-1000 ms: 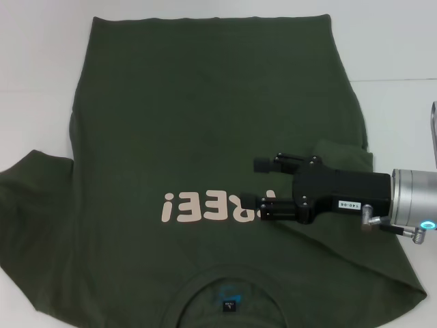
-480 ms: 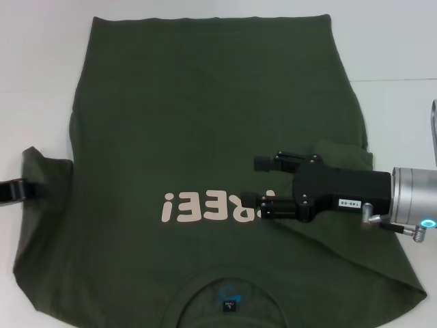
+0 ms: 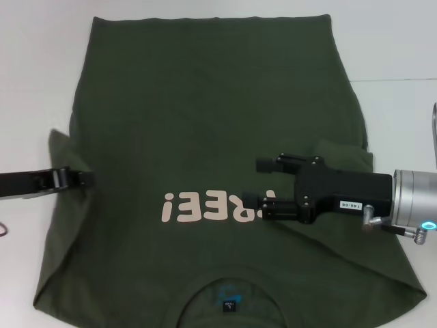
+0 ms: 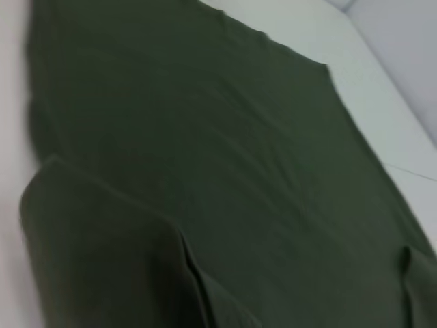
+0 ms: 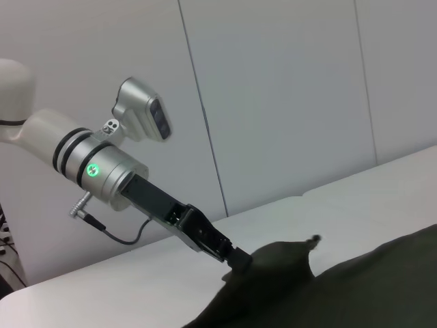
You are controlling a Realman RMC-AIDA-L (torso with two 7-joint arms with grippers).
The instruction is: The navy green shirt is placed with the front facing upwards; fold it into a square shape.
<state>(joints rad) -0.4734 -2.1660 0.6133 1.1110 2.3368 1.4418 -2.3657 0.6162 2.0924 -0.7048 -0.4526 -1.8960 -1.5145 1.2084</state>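
- The left end effector (image 3: 87, 179) comes in from the left side of the head view. It is pinched shut on the left sleeve of the navy green shirt (image 3: 205, 116).
- That sleeve is lifted and pulled in over the left side of the shirt, so a slanted fold runs down the shirt's left edge. In the right wrist view the left end effector (image 5: 240, 260) holds the cloth up in a small peak above the tabletop (image 5: 136, 273).
- The left wrist view shows mostly the green cloth (image 4: 205, 171), with a folded flap lying on top of it. The end effector's own fingers do not show there.
- The shirt lies flat on the white tabletop (image 3: 34, 82) with its front up. The pink "FREE!" print (image 3: 208, 206) reads upside down in the head view, and part of it is hidden.
- The collar and the small black neck label (image 3: 229, 305) are at the near edge, and the hem is at the far side.
- The right end effector (image 3: 263, 183) sits over the right part of the shirt's chest, pointing left. Its two fingers are spread apart, with nothing between them. One fingertip is at the right end of the print.
- The right sleeve (image 3: 341, 156) is folded in over the shirt, just behind the right end effector.
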